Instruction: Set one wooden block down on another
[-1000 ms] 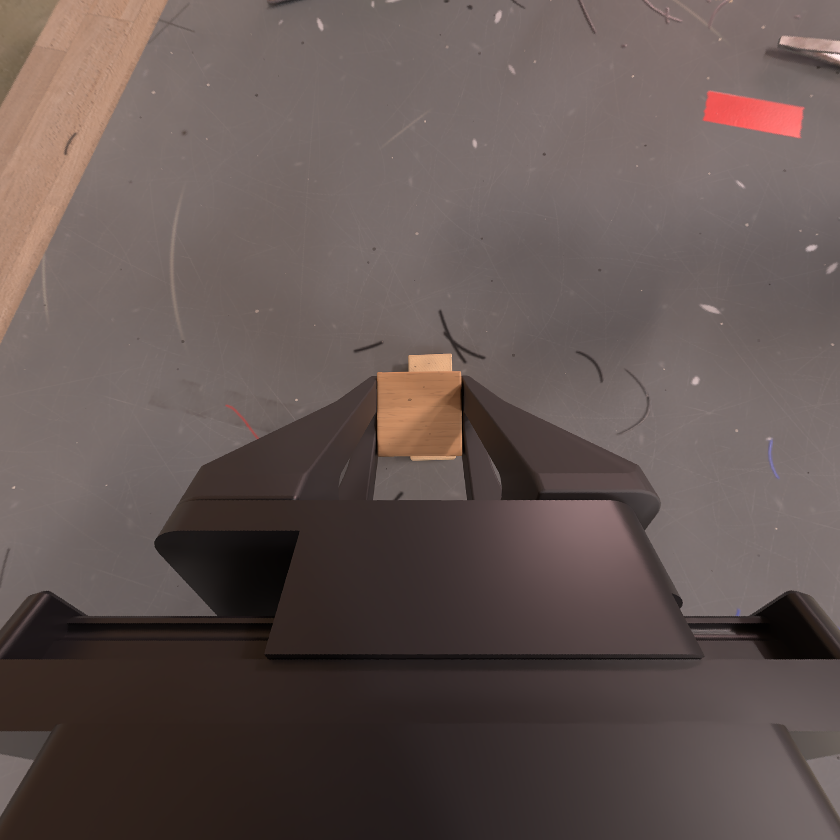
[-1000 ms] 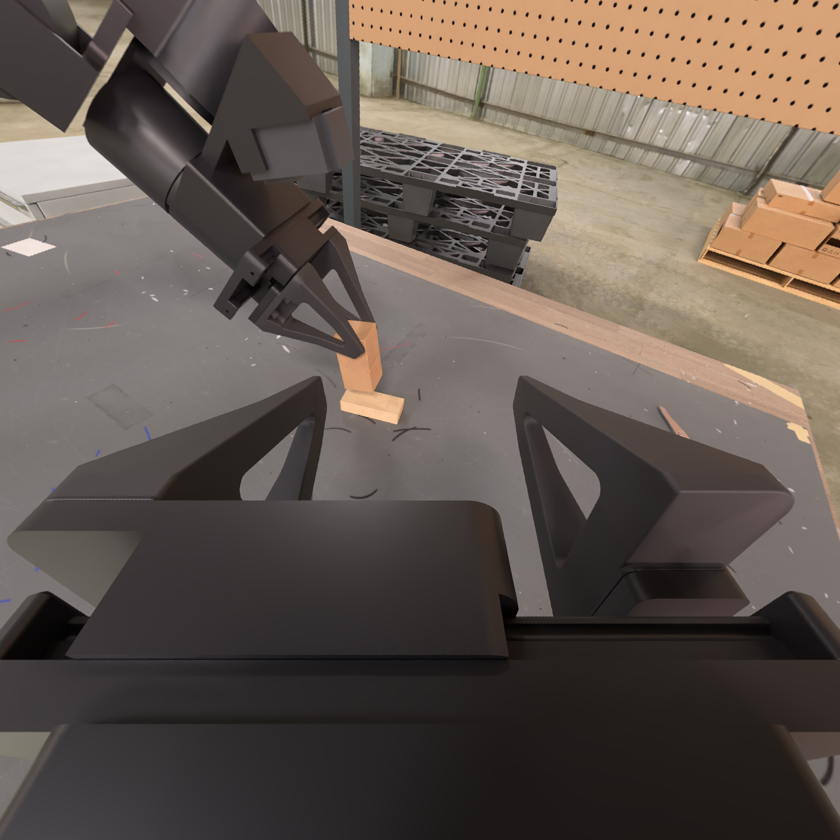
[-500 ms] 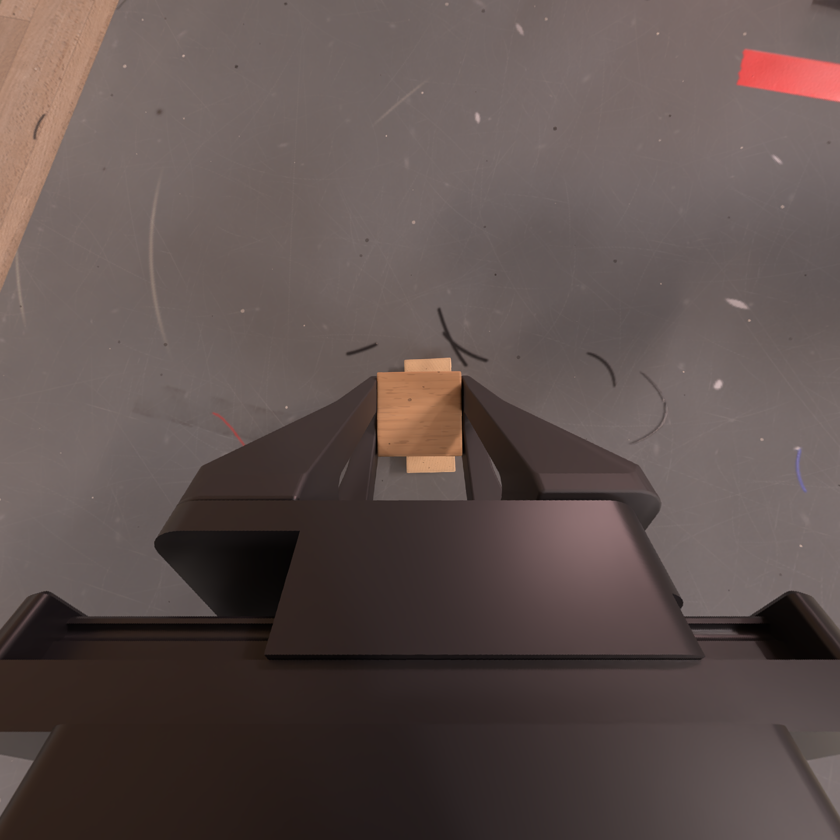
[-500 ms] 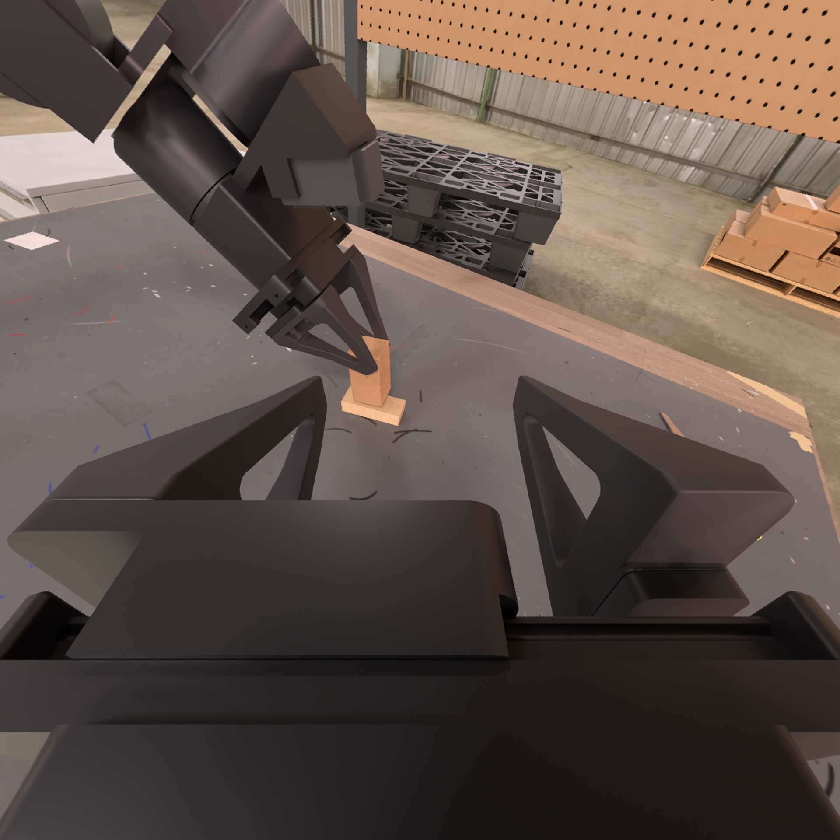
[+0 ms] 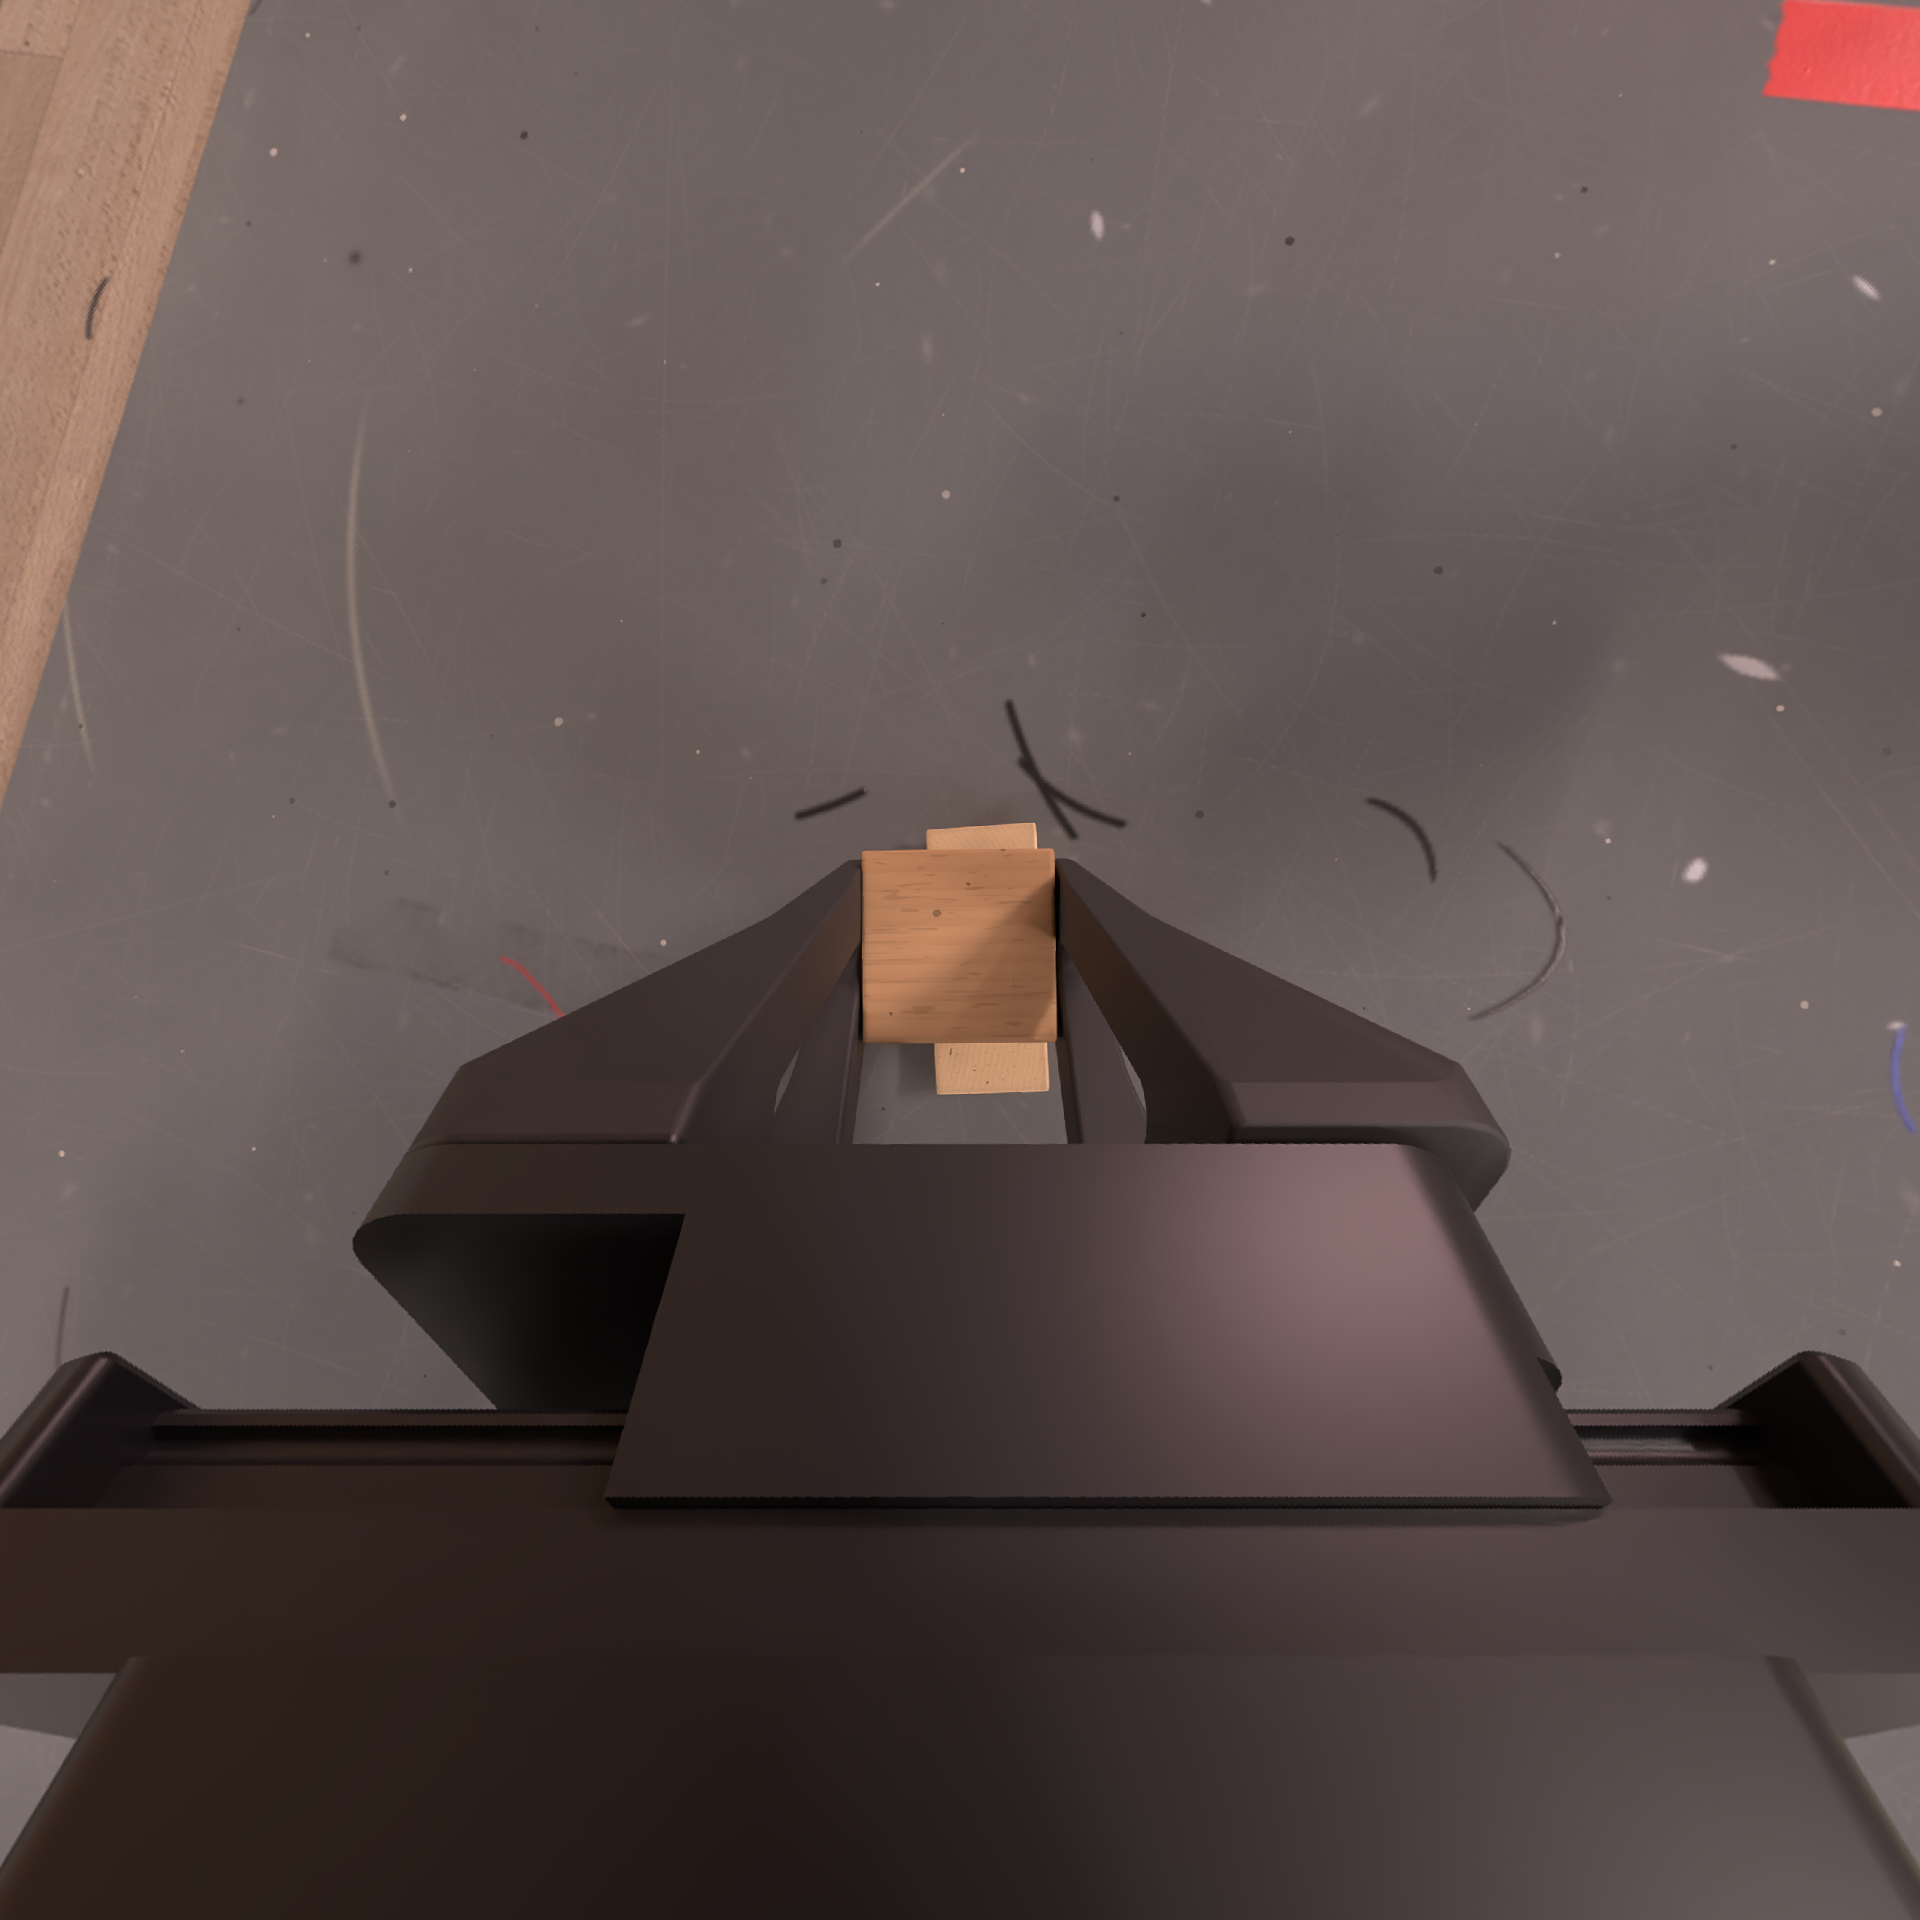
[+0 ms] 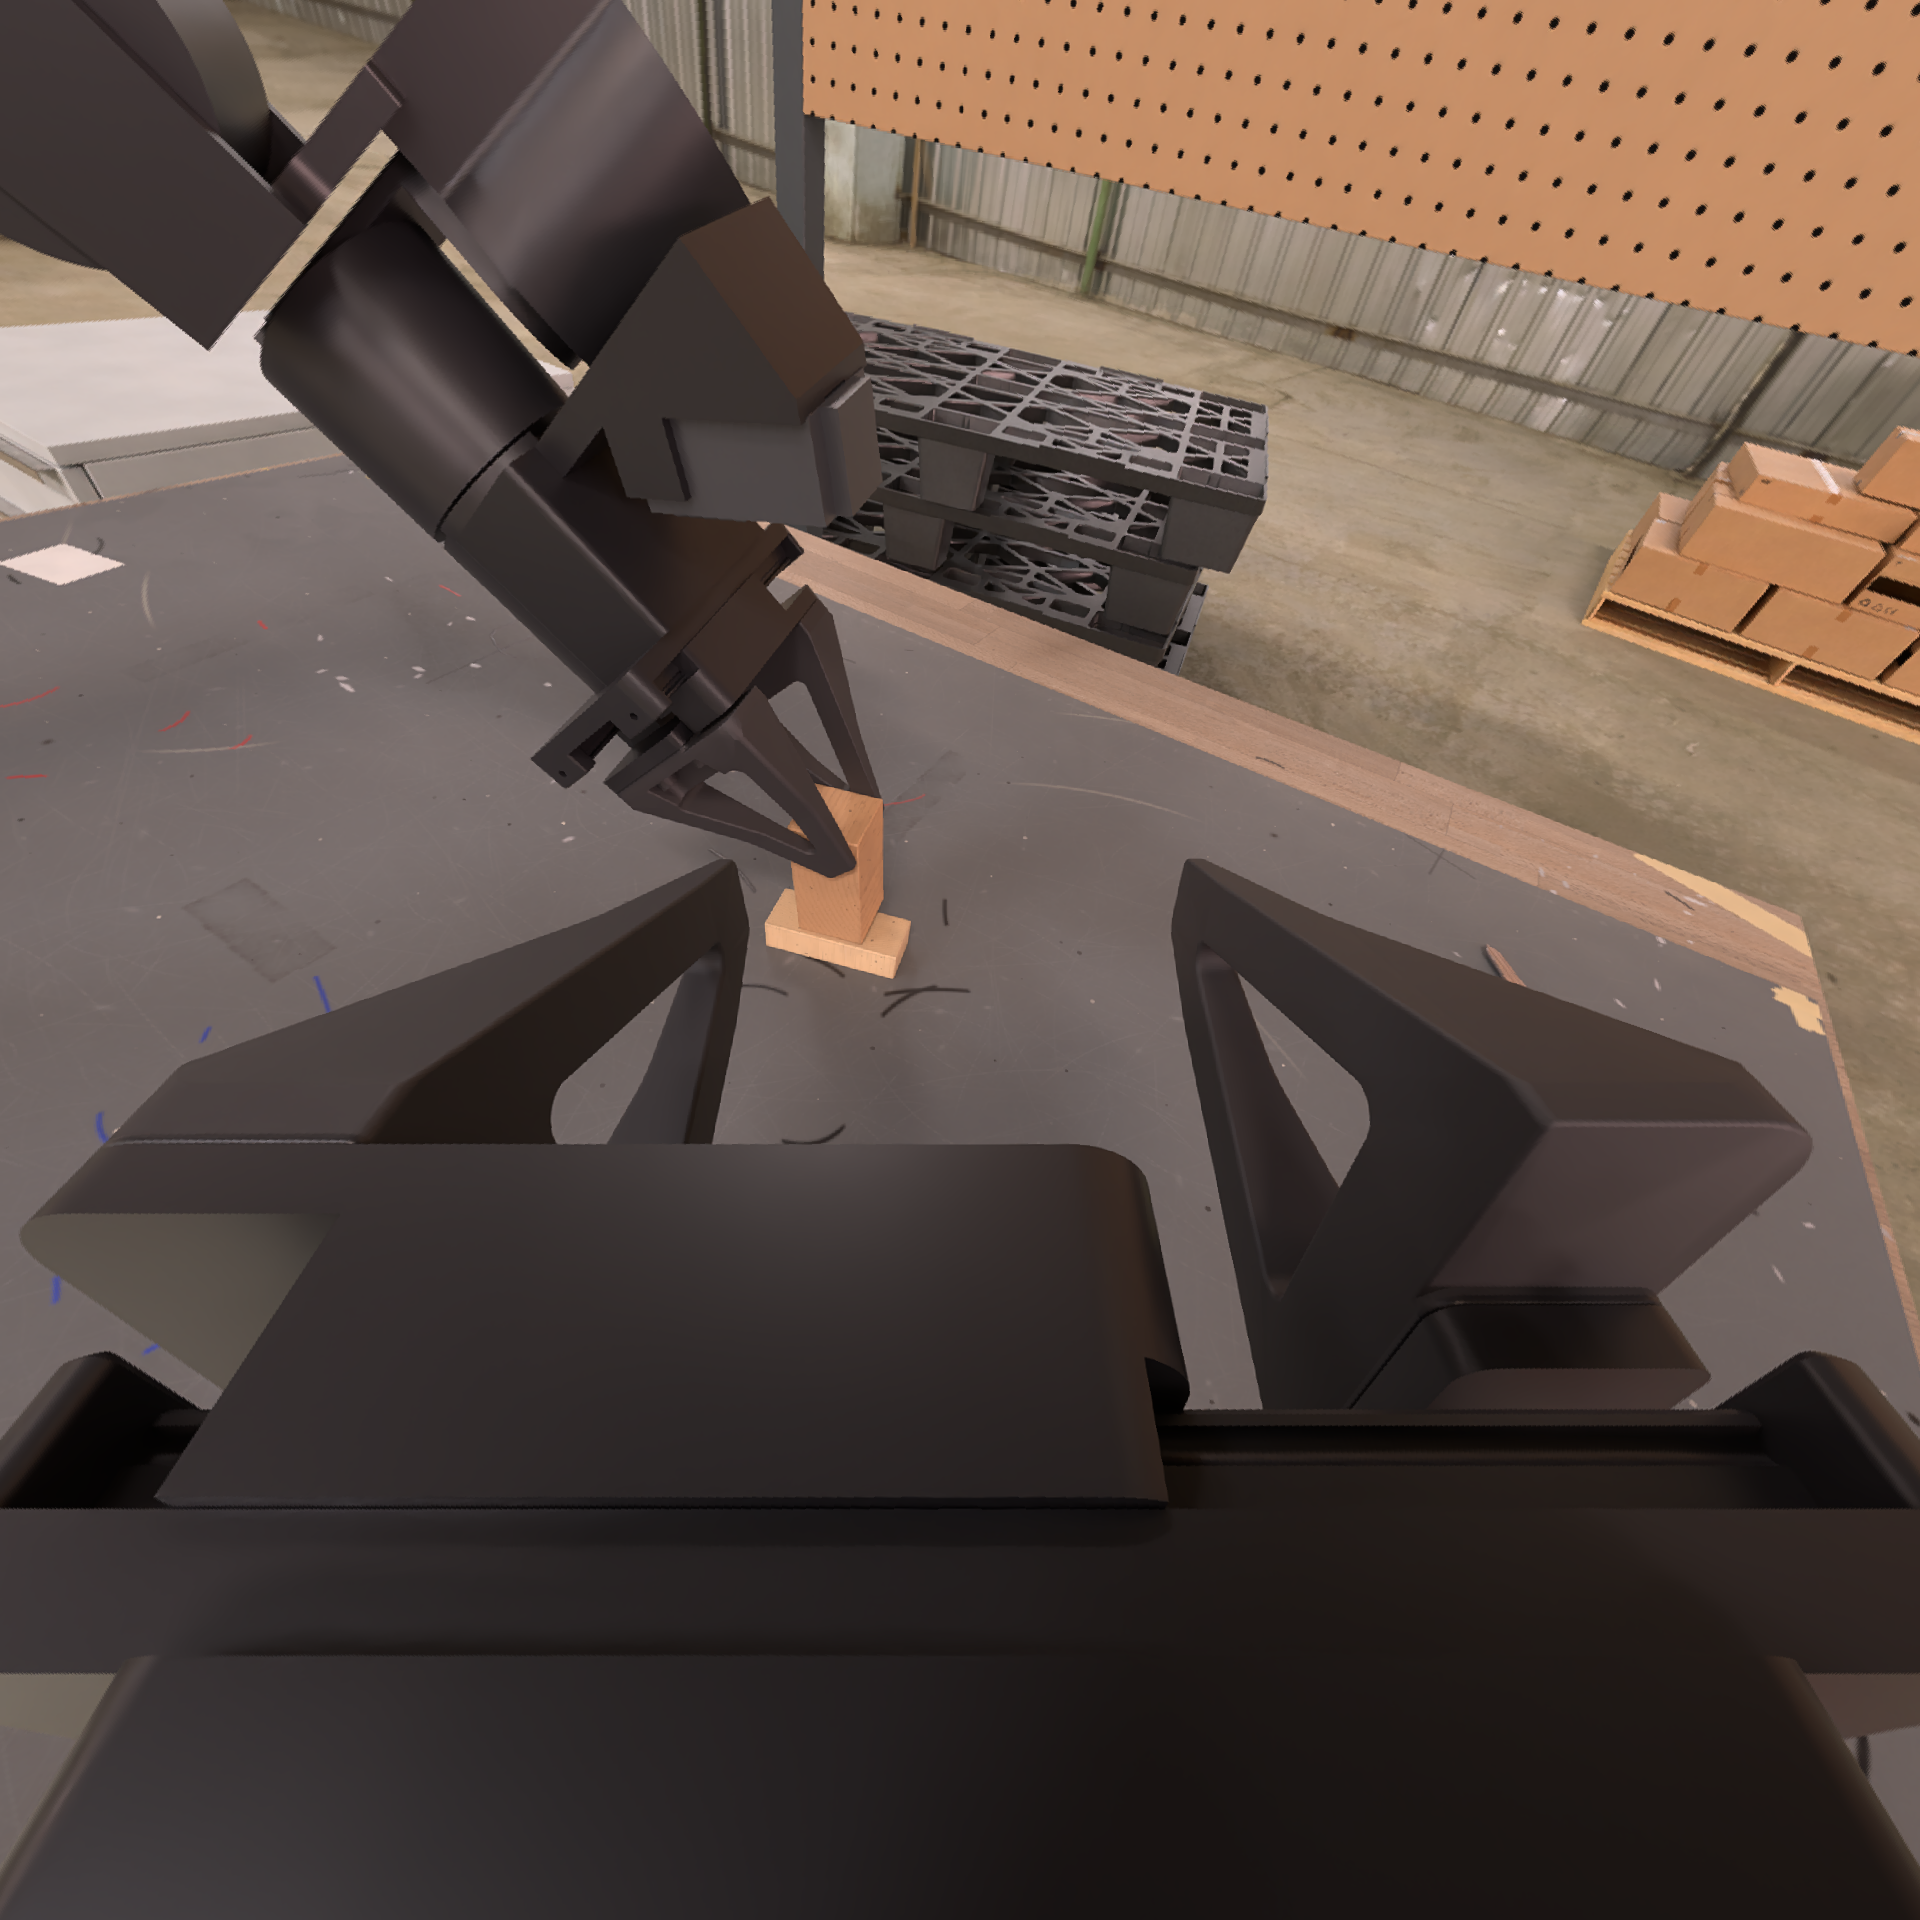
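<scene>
My left gripper [image 5: 958,940] is shut on a tall orange-brown wooden block [image 5: 956,945], held upright. Under it lies a flat pale wooden block [image 5: 989,1068] on the grey mat; its ends show above and below the held block. In the right wrist view the tall block [image 6: 844,868] stands on the flat block [image 6: 837,940], with the left gripper [image 6: 836,847] still clamped around its upper part. My right gripper [image 6: 961,997] is open and empty, low over the mat, a short way in front of the stack.
The grey scuffed mat [image 5: 623,468] has a wooden table edge [image 5: 73,312] at the left and a red tape strip [image 5: 1844,57] at the far right. Beyond the table edge [image 6: 1299,748] are black pallets [image 6: 1060,488], cardboard boxes [image 6: 1787,561] and a pegboard wall.
The left gripper has carried the tall block down and over the flat block; it now rests upright on it. The right gripper has moved only slightly.
</scene>
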